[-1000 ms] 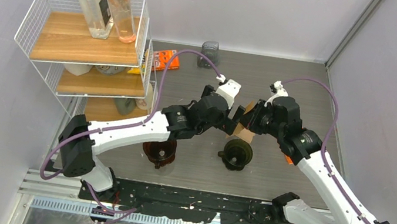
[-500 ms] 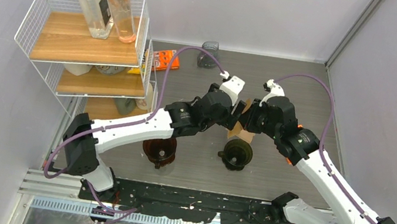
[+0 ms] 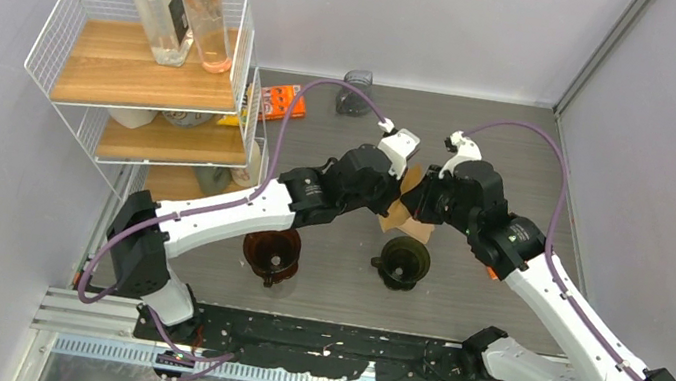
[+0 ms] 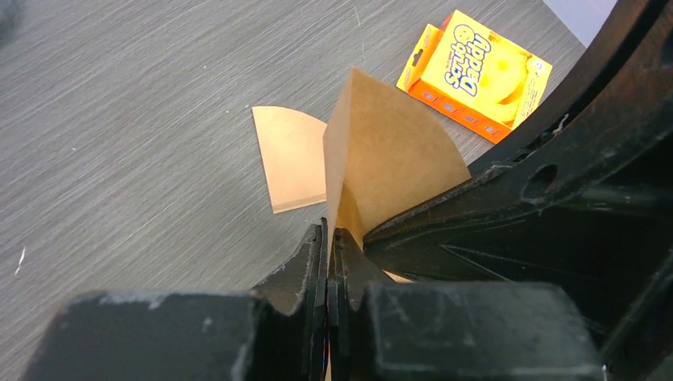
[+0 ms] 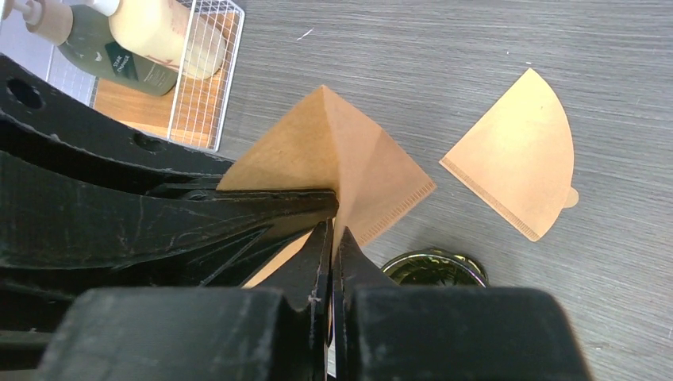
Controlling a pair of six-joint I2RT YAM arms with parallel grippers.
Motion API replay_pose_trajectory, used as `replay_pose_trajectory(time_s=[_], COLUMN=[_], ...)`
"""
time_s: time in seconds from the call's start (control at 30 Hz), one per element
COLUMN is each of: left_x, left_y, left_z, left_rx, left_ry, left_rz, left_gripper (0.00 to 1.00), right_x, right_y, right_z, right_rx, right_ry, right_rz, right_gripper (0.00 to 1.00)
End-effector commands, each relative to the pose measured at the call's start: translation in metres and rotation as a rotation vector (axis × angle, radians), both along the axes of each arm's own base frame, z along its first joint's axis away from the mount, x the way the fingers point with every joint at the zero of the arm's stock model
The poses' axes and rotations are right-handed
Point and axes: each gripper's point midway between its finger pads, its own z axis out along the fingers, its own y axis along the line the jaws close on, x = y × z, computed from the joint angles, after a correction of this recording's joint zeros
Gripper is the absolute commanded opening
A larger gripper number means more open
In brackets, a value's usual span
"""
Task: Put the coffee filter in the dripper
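Note:
A brown paper coffee filter [image 4: 389, 159] hangs above the table, held from both sides. My left gripper [image 4: 328, 230] is shut on one edge of it. On the opposite edge my right gripper [image 5: 332, 226] is shut, and the filter [image 5: 341, 167] fans out beyond its fingers. From above, both grippers meet at the filter [image 3: 411, 175] in the table's middle. The dark green dripper [image 3: 403, 259] stands just in front of them, its rim [image 5: 432, 268] showing below the right fingers.
A second filter [image 5: 516, 163] lies flat on the table beside the held one. An amber dripper [image 3: 272, 254] stands under the left arm. An orange sponge box [image 4: 476, 75], a wire shelf rack [image 3: 145, 71] with bottles and a small dark cup [image 3: 357, 90] stand further back.
My left gripper has closed from open onto the filter that the right gripper was holding. Both grippers have risen slightly together.

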Motion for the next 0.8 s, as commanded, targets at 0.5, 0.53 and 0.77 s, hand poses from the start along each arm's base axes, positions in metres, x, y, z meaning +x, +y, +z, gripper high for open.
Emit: replay_pose_trajectory(time_s=[0.5, 0.53, 0.77], left_x=[0.014, 0.014, 0.010], left_y=[0.042, 0.042, 0.044], left_z=[0.025, 0.025, 0.026], left_rx=[0.058, 0.062, 0.085], left_ry=[-0.079, -0.079, -0.089], left_rz=[0.149, 0.147, 0.113], left_gripper=[0.05, 0.05, 0.04], right_x=[0.019, 0.019, 0.023], right_y=[-0.023, -0.025, -0.029], right_z=[0.005, 0.005, 0.011], right_rx=[-0.188, -0.200, -0.245], right_ry=[-0.019, -0.022, -0.056], right_rz=[-0.074, -0.078, -0.063], right_gripper=[0.07, 0.08, 0.08])
